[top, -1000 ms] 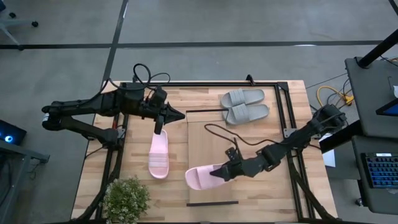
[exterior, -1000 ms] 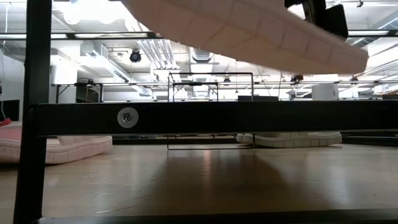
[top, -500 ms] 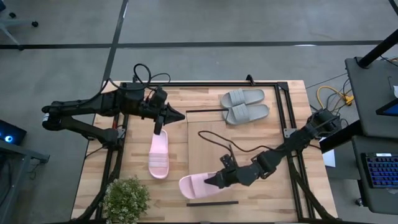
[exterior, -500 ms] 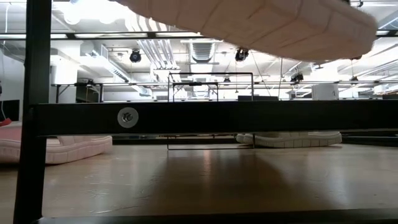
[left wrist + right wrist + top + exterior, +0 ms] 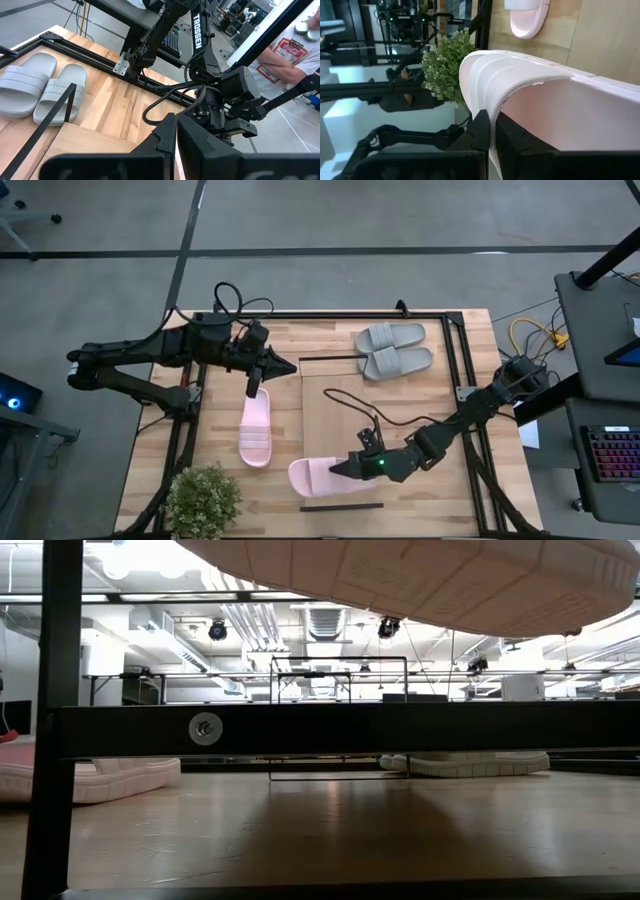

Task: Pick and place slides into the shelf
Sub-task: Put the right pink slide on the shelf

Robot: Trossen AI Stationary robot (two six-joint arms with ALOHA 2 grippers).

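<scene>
My right gripper (image 5: 342, 471) is shut on a pale pink slide (image 5: 313, 478), which hangs over the near end of the shelf (image 5: 340, 395), a light-wood board with black wire ends. In the low view the slide's sole (image 5: 430, 580) is well above the board. The second pink slide (image 5: 256, 428) lies sole-down on the table left of the shelf. The grey pair (image 5: 395, 350) lies side by side at the shelf's far right corner. My left gripper (image 5: 288, 365) is shut and hovers over the far left of the table, touching nothing. My right gripper holds the pink slide by the edge of its wide strap (image 5: 492, 100), pinched between the two fingers. The fingers come from the table's right, lying roughly along the slide's length. The slide is lifted clear, with its sole (image 5: 430, 580) facing down and nearly level.
A small potted plant (image 5: 203, 498) stands at the table's near left corner, close to the held slide. Black frame rails (image 5: 458, 370) run along the table's edges. A black bar (image 5: 340, 728) crosses the low view. A person (image 5: 280, 55) stands beyond the table.
My right gripper has carried the pink slide toward the table's near edge and a little to the left. In the low view the sole now looms larger and sits more level. My left arm has kept still.
</scene>
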